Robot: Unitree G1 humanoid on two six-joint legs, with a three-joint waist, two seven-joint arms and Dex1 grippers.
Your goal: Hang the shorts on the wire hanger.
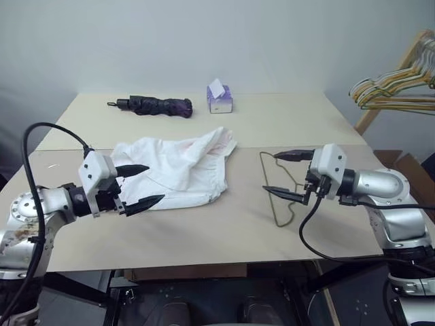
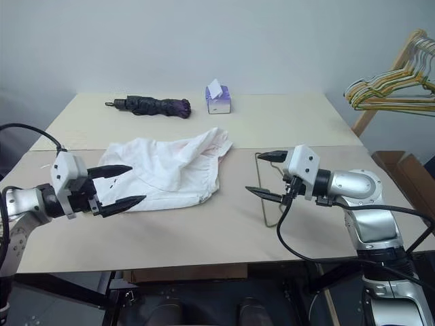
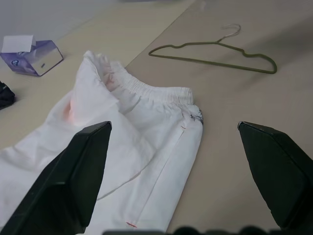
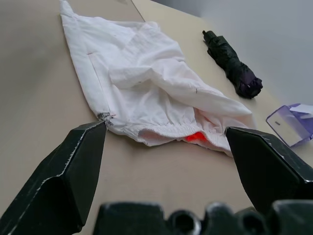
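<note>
The white shorts (image 1: 180,166) lie crumpled on the beige table (image 1: 224,234), the gathered waistband (image 3: 155,91) turned toward the wire hanger. The thin grey-olive wire hanger (image 1: 277,193) lies flat on the table to the right of the shorts, its hook (image 3: 231,31) pointing away from them. My left gripper (image 1: 139,185) hovers open just left of the shorts, holding nothing. Over the hanger, my right gripper (image 1: 289,175) is open and empty, fingers pointing toward the shorts.
A folded dark umbrella (image 1: 155,105) and a white-and-purple tissue box (image 1: 219,99) sit at the table's far side. A bunch of coloured hangers on a wooden rail (image 1: 401,81) stands beyond the right edge. A seam (image 1: 299,147) runs across the tabletop.
</note>
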